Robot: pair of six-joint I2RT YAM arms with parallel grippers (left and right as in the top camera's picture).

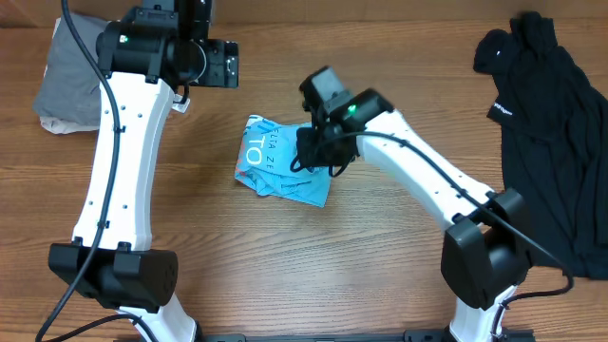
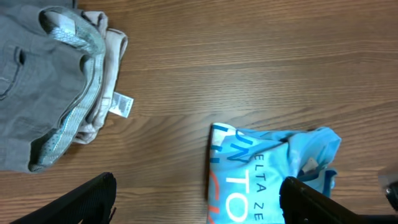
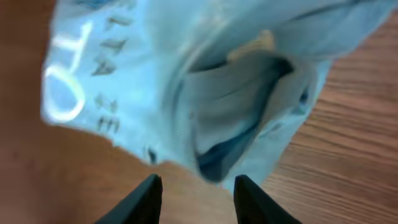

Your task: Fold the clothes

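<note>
While the light-blue T-shirt (image 1: 271, 169) lay bundled small at mid-table, you had one garment nearly done and another untouched.

Farthest left, off the outer side of your left claw (image 2: 198, 206), a grey garment (image 1: 65, 85) lay in a rough, flattish stack; whether it counted as folded could not be told. That left claw stood wide apart with nothing in it, above the bare table (image 1: 380, 275), with the light-blue T-shirt near its inner side. The shirt was gathered into a compact packet, lettering up, though its right edge looked rumpled rather than square. Your right claw (image 3: 198, 198) hung right over that rumpled edge, fingers apart and no cloth between them. Well away on its outer side, the black garment (image 1: 551, 142) sprawled unfolded. By my reckoning, that one was the bulk of what remained.
</note>
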